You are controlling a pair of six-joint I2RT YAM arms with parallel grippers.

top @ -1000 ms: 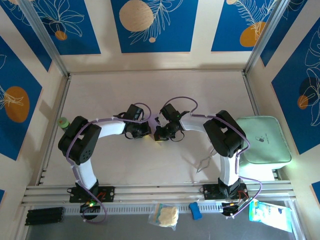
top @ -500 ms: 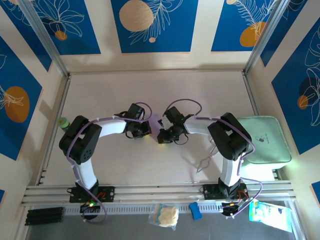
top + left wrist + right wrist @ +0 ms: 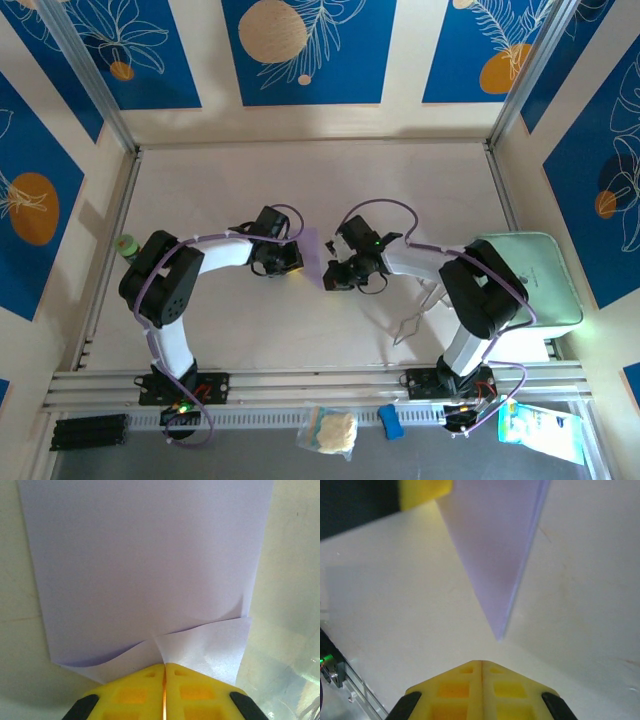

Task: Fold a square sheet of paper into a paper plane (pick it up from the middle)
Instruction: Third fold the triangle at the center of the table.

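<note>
Overhead, you get a lavender sliver of the square sheet of paper (image 3: 311,256) between left end effector (image 3: 292,262) and right end effector (image 3: 330,276). Your left wrist view shows two layers, edge pinched in the closed left one. Right one shut, empty, just beside the sheet's corner. Mint tray (image 3: 525,280) at the counter (image 3: 300,180) right edge.

The square sheet of paper (image 3: 150,555) is seen as plain lavender, doubled over into two thin layers whose edges are not quite matched. It is pinched at one edge by the left gripper (image 3: 164,667), is held out beyond the fingertips, and is slightly buckled just beside the pinch.
</note>
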